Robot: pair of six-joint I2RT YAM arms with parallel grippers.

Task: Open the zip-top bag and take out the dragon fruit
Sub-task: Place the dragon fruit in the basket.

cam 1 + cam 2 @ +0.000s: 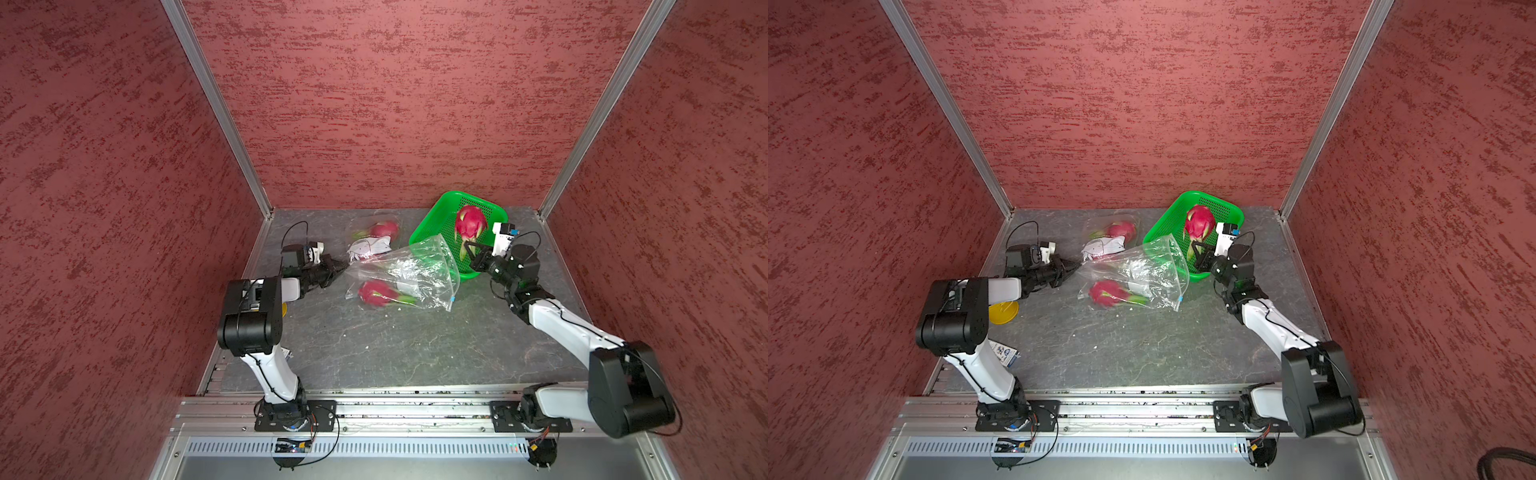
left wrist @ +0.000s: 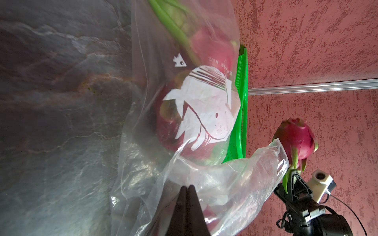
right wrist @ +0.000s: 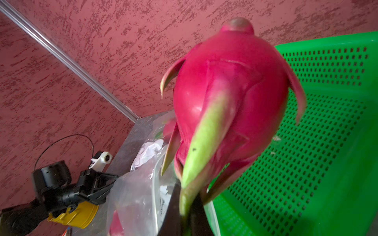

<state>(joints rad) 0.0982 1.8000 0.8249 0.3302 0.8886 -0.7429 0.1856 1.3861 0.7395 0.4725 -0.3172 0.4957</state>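
Right gripper point(image 3: 185, 214): jaws pinched narrow on one green scale of the held fruit point(image 3: 231, 98). The fruit's body stands beyond the jaws, not between them.

held fruit point(image 1: 469, 222): magenta, whole, outside any bag. It is poised over the basket point(image 1: 434, 220), well clear of the basket floor.

left gripper point(image 1: 345, 264): jaws closed flat on a corner of the near bag point(image 1: 415, 270), at the end away from the mouth. The wrist view shows plastic caught between the tips.

near bag: clear and crumpled, lying on the table point(image 1: 415, 353). Its mouth is open and raised toward the basket, with the rim just beside the held fruit.

bagged fruit point(image 1: 376, 293): seen through the near bag's plastic, blurred. It is near the left gripper and well apart from the other.

far bag point(image 1: 370, 249): white fish print, behind the near bag. It holds the far fruit point(image 1: 384, 227); whether it is zipped cannot be told.

Step in hand (judged): the bag is opened and one fruit is out, being delivered to the basket.

Next move (judged): lower the fruit, then part the jaws low over the basket floor. The hold is on a thin scale only, so a swing or a tear could drop the fruit early. After that, the open mouth must be entered for the bagged fruit while the corner is pinned.
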